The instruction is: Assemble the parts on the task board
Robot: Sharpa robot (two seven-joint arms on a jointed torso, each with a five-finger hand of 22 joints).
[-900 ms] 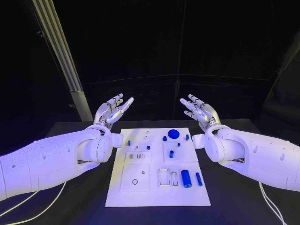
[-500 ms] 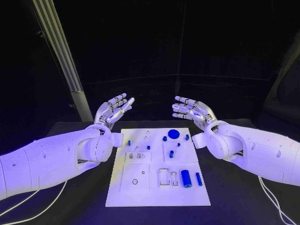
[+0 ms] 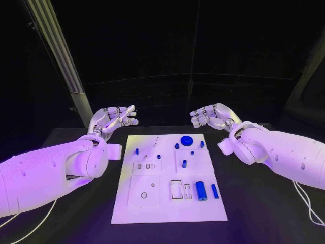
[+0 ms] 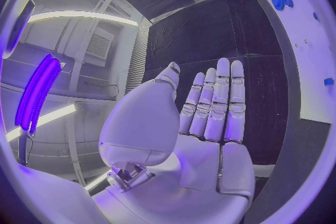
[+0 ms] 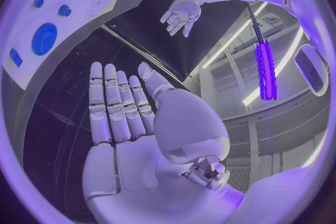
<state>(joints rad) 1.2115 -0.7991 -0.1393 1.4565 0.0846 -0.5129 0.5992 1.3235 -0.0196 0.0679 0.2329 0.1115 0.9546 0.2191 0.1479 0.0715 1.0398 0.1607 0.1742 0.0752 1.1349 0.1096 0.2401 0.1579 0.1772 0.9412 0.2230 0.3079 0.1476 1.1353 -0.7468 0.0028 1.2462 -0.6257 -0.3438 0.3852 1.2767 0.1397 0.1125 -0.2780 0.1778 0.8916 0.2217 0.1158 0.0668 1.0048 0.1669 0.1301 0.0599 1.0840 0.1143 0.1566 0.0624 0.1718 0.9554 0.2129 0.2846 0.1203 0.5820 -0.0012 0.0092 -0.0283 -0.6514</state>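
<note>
A white task board (image 3: pixel 170 178) lies flat in the middle of a black table (image 3: pixel 265 203), its long side running away from the robot. Small blue parts sit on the board: a round blue disc (image 3: pixel 186 141) near the far edge, a few tiny blue pegs (image 3: pixel 159 156) scattered around the far half, and on the near right a thick blue cylinder (image 3: pixel 200 190) lying beside a thinner blue pin (image 3: pixel 215 191). Rectangular cut-outs (image 3: pixel 176 189) lie just left of the cylinder. The left hand (image 3: pixel 112 120) hangs above the table beyond the board's far left corner, released, fingers extended and a little apart, holding nothing; the left wrist view shows its palm (image 4: pixel 210 123) flat and bare. The right hand (image 3: pixel 214 116) hangs beyond the board's far right corner, also released and holding nothing, fingers straight and side by side in the right wrist view (image 5: pixel 126 123). Both hands are apart from the board and from every part. A pale metal post (image 3: pixel 56 51) rises behind the table on the left.
</note>
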